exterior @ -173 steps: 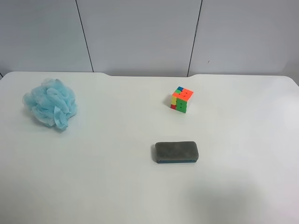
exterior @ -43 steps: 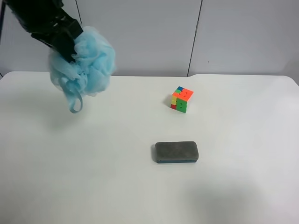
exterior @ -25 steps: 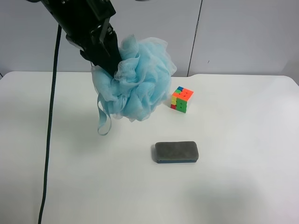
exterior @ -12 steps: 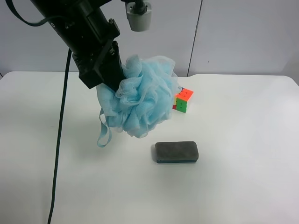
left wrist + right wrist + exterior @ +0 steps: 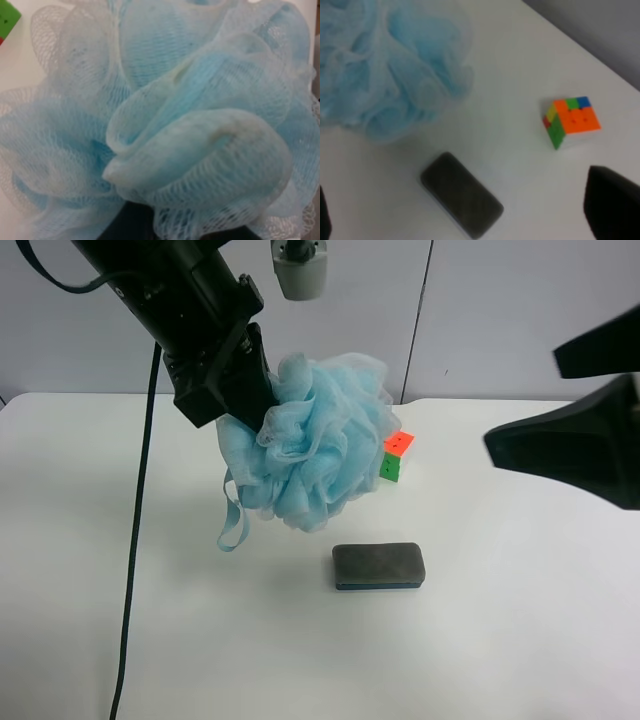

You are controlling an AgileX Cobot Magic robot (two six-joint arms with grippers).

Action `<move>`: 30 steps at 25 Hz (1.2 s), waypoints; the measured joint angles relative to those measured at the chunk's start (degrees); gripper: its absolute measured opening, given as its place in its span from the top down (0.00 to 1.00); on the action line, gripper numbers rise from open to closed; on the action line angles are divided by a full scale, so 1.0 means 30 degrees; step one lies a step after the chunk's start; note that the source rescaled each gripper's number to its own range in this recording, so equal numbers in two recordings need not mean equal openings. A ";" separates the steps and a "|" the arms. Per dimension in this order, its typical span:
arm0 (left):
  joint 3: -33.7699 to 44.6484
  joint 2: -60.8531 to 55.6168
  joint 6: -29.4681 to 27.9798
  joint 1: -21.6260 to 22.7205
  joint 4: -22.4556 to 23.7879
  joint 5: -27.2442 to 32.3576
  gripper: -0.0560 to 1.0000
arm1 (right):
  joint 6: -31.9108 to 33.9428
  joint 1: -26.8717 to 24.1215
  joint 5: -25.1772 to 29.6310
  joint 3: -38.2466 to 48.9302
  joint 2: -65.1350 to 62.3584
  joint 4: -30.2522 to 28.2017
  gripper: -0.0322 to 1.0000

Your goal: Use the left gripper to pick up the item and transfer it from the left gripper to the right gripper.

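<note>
Loofah [image 5: 318, 445]: in the air, above eraser [image 5: 378, 566], loop dangling free.
Left gripper [image 5: 250, 400]: clamped on loofah's top.
Right gripper [image 5: 522, 402]: jaws spread wide, empty; higher than eraser, toward exterior view's right.

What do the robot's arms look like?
Both are black. The left gripper has blocky, angular jaws on a black arm with a whitish-grey part by the wrist, with a thin black cable hanging from it. The right gripper shows two black, wedge-shaped jaws, blurry here; no markings visible.
</note>
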 joint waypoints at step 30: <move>0.0063 0.0000 0.2802 0.0000 -0.4276 -0.0448 0.94 | -0.7906 0.2851 -0.6122 -0.0365 0.8555 0.7125 0.07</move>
